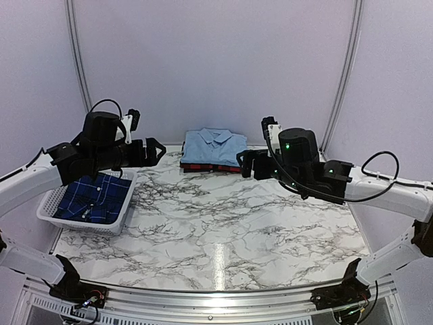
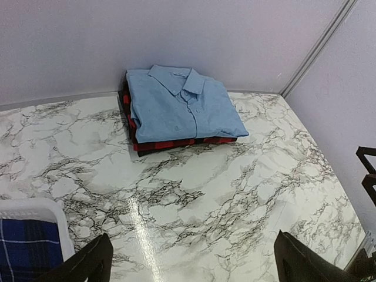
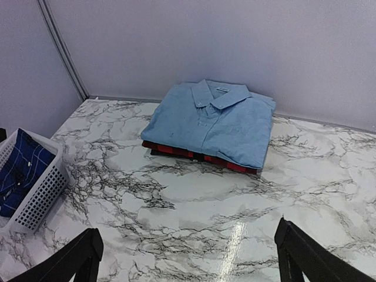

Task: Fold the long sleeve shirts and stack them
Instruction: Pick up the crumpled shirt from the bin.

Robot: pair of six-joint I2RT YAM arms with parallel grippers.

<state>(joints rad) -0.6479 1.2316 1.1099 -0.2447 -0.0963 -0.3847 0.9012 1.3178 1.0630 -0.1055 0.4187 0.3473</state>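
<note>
Light blue shirt (image 3: 211,120) lies folded on top of the red plaid shirt (image 3: 176,151); the stack is well ahead of both sets of fingertips and roughly centred between them in each wrist view. Navy plaid shirt (image 1: 95,196) is in the basket (image 1: 81,225), down-left of the left gripper (image 2: 197,258). Left gripper and right gripper (image 3: 191,258) are spread wide, gripping nothing, above the table (image 1: 223,230).
</note>
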